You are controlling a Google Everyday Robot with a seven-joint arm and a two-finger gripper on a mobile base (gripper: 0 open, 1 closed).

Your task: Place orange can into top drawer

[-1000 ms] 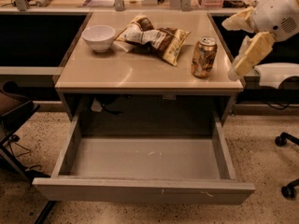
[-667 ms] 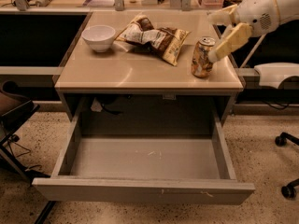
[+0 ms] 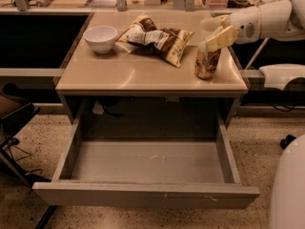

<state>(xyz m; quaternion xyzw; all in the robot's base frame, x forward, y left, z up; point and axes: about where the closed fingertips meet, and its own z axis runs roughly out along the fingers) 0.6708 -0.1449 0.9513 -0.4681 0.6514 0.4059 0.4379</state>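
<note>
Now the orange can (image 3: 207, 63) stands upright on the tan surface (image 3: 133, 73), close to its right edge and near the front. The tool (image 3: 217, 32) is right at the top of the can and covers the lid. I cannot tell if the tool is holding the can or only sitting around it. The white arm (image 3: 262, 20) reaches in from the right side, above the surface.

The top drawer (image 3: 143, 194) is pulled far out below the surface. Its grey floor shows a few small scratches, and its flat front panel is the part closest to the camera. The can is well apart from the drawer, up on the surface behind it.

A white bowl (image 3: 100, 37) sits near the back left corner of the surface. A brown and yellow snack bag (image 3: 157, 37) lies crumpled between the bowl and the can. The bag is just beside the can on its left, but the two do not seem to touch.
</note>
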